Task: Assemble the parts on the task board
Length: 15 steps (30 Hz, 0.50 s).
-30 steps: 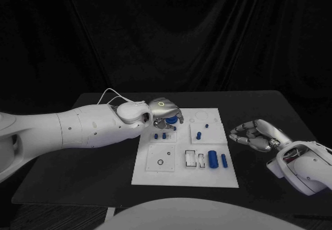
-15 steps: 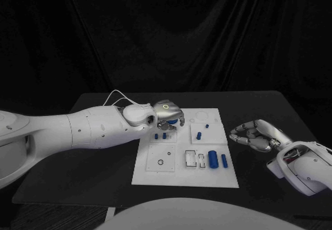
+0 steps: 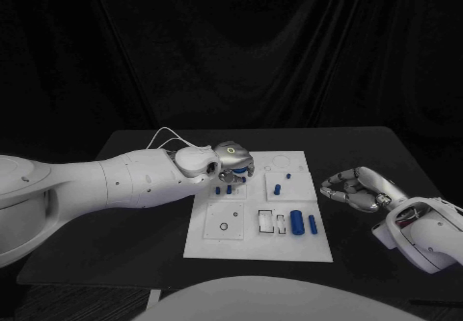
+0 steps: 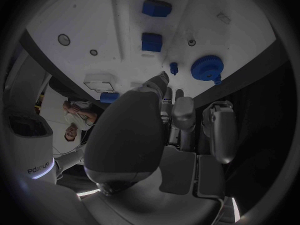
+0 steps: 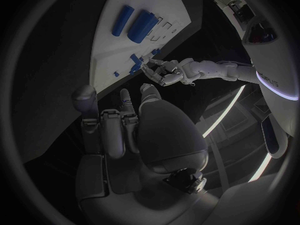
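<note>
The white task board [image 3: 255, 235] lies in the middle of the black table. My left hand [image 3: 233, 159] hovers over its far left corner, fingers [image 4: 164, 82] curled and partly closed, nothing between them. Just beyond the fingertips a round blue part [image 4: 207, 67] and a small blue peg [image 4: 174, 68] sit on the board, and two square blue parts [image 4: 152, 42] lie further on. My right hand [image 3: 355, 188] rests off the board's right edge, loosely curled and holding nothing. Near it lie a thick blue cylinder [image 3: 297, 221] and a thin one [image 3: 312, 224].
Two small blue pegs [image 3: 277, 188] stand in the board's right middle section. Two white rectangular frames [image 3: 265, 221] lie left of the cylinders. Round holes [image 3: 224, 226] mark the near left section. Bare black table [image 3: 135, 234] surrounds the board.
My left arm has reached a little further in, and its hand has shifted slightly right and down over the round blue part. The right hand has stayed still.
</note>
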{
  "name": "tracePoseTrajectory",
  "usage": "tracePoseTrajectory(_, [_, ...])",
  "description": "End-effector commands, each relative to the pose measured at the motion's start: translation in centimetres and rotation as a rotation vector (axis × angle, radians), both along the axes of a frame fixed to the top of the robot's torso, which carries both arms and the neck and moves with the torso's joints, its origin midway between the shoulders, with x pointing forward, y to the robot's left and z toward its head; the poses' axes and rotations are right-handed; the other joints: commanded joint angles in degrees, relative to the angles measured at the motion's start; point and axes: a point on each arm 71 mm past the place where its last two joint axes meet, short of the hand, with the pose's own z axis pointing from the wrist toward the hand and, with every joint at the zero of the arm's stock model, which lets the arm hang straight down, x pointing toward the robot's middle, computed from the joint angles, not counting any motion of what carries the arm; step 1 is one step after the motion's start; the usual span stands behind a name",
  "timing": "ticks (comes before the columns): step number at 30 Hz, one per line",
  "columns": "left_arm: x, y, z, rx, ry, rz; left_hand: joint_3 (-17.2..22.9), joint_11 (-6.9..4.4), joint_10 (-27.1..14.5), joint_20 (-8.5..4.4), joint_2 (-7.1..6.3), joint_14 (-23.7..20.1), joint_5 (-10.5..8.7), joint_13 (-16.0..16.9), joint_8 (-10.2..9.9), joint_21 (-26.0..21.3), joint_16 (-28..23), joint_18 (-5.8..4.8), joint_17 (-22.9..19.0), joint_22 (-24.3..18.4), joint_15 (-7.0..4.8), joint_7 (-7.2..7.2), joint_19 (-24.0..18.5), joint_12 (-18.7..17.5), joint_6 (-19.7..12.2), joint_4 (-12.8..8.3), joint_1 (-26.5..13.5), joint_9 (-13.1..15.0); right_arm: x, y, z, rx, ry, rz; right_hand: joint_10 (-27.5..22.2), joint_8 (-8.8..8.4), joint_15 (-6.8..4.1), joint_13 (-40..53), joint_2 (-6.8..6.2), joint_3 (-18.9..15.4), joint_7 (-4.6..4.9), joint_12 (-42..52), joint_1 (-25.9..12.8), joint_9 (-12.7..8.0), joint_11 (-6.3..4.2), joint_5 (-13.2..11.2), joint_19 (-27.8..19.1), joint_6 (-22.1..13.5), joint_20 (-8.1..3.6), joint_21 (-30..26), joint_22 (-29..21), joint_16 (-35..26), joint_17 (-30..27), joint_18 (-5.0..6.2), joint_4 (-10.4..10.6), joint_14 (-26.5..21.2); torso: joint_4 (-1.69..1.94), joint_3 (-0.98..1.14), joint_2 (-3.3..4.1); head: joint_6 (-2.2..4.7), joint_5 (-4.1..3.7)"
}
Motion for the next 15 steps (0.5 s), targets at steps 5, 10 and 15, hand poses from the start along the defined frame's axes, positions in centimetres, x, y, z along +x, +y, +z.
tracePoseTrajectory(5, [0.12,0.05,-0.21,0.009,-0.002,0.014,0.05,0.35,0.39,-0.10,0.19,-0.66,-0.08,-0.24,-0.36,-0.26,-0.43,-0.75,-0.39,11.41,0.05,-0.17,1.27,0.20,-0.33,-0.16,-0.72,-0.15,-0.08,-0.11,0.04,0.002,-0.010,-0.007,3.67,0.13,-0.07,6.21,0.00,0.24,0.13,-0.24,0.69,-0.05,0.01,0.28,0.00,-0.04,-0.01,0.13,5.52,-0.03,9.33,0.93,0.05,2.80,0.04,0.00,0.01,0.01,0.02])
tracePoseTrajectory(10, [0.01,0.23,0.00,-0.013,-0.021,0.009,-0.03,0.53,0.42,-0.01,0.14,-0.71,-0.42,-0.50,-0.44,-0.20,-0.47,-0.77,-0.60,11.44,0.16,-0.29,1.29,0.22,-0.38,-0.06,-1.16,-0.29,-0.08,-0.17,0.04,0.002,-0.011,-0.009,3.67,0.13,-0.07,6.21,0.00,0.24,0.13,-0.24,0.69,-0.05,0.01,0.28,0.00,-0.04,-0.01,0.13,5.52,-0.03,9.33,0.93,0.05,2.80,0.03,-0.01,0.01,0.01,0.09])
tracePoseTrajectory(15, [-0.27,0.49,0.37,-0.045,-0.048,0.004,-0.15,0.73,0.44,0.14,-0.04,-0.70,-1.52,-1.04,-0.80,-0.45,-0.47,-0.72,-0.99,11.38,0.34,-0.88,1.21,0.27,-0.88,-0.07,-1.66,-0.68,-0.08,-0.17,0.05,0.002,-0.011,-0.009,3.67,0.13,-0.07,6.21,0.00,0.24,0.13,-0.24,0.69,-0.05,0.01,0.28,0.00,-0.04,-0.01,0.13,5.52,-0.03,9.33,0.93,0.05,2.80,0.02,-0.01,0.01,0.01,0.16])
